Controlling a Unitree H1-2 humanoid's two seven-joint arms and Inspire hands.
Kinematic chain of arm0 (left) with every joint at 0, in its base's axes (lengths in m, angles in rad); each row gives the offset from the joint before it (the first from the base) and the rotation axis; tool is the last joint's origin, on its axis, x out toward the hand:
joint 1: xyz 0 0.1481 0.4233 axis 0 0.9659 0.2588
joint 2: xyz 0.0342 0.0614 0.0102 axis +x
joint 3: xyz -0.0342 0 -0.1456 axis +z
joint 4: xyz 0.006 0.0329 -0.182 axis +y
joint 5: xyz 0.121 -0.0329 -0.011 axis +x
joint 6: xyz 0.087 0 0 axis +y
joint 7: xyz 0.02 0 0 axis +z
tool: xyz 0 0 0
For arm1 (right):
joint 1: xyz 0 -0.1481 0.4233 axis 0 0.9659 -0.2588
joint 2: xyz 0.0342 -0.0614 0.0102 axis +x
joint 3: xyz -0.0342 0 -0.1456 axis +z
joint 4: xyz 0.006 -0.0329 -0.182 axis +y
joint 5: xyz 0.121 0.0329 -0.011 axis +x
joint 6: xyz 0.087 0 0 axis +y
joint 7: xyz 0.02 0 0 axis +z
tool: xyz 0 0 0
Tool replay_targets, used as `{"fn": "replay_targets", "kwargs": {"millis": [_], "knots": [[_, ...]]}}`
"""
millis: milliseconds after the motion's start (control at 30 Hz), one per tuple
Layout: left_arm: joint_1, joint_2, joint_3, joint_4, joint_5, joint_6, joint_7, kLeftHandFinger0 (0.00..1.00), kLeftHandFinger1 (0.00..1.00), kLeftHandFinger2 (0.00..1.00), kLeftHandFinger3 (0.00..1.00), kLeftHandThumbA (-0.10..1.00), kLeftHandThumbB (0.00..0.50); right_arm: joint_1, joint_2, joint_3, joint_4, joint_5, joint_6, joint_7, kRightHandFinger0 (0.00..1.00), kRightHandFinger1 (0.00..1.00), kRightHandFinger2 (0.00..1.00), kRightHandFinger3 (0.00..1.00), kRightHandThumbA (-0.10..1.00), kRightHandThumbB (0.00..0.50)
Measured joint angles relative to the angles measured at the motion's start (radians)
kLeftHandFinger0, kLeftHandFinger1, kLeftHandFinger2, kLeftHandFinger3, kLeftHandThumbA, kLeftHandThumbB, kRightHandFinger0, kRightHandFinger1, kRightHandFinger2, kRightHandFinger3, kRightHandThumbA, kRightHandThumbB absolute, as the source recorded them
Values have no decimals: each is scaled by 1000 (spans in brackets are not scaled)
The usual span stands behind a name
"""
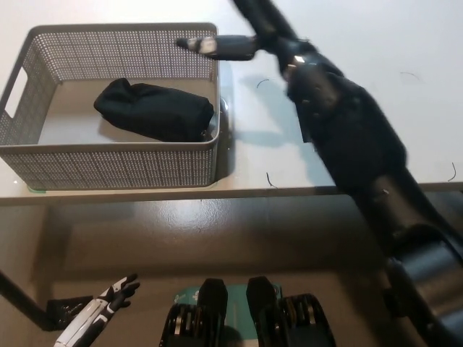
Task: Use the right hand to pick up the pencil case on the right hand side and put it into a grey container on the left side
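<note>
The black pencil case point(154, 110) lies inside the grey mesh container point(43, 160) at the left of the white table, resting against the container's right wall. My black right hand point(242, 36) is raised above the container's far right corner, partly cut off by the top edge; one finger sticks out to the left and it holds nothing. The black right arm point(354, 152) runs down to the bottom right. My white left hand point(108, 300) rests open at the lower left, below the table edge.
The table's front edge point(304, 191) runs across the middle of the view. White tabletop point(427, 108) shows to the right of the arm.
</note>
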State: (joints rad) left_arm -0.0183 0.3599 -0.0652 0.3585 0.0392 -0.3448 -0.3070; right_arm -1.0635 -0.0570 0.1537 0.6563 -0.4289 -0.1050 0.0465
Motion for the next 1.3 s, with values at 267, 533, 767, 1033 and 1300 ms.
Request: {"fn": "replay_targets", "kwargs": {"millis": [267, 533, 767, 1033, 1300], "knots": [[0, 0, 0, 4, -1, 0, 0, 1000, 1000, 1000, 1000, 1000, 345, 167, -53, -96, -218, 76, 42, 29, 1000, 1000, 1000, 1000, 1000, 385], [0, -1, 0, 7, -4, 0, -1, 1000, 1000, 1000, 1000, 1000, 339, 401, -66, -170, -436, 186, 60, 62, 1000, 1000, 1000, 1000, 1000, 388], [2, 0, 4, 12, -9, 0, -3, 1000, 1000, 1000, 1000, 1000, 340, 681, -72, -214, -555, 287, 42, 82, 1000, 1000, 1000, 1000, 1000, 352], [-2, 0, 16, 34, -11, -1, -2, 1000, 1000, 1000, 1000, 1000, 379, 903, -71, -229, -527, 388, -3, 105, 1000, 1000, 1000, 1000, 1000, 291], [-2, -1, 28, 35, -13, -1, -2, 1000, 1000, 1000, 1000, 1000, 383, 994, -75, -223, -396, 418, -84, 125, 1000, 1000, 1000, 1000, 1000, 299]]}}
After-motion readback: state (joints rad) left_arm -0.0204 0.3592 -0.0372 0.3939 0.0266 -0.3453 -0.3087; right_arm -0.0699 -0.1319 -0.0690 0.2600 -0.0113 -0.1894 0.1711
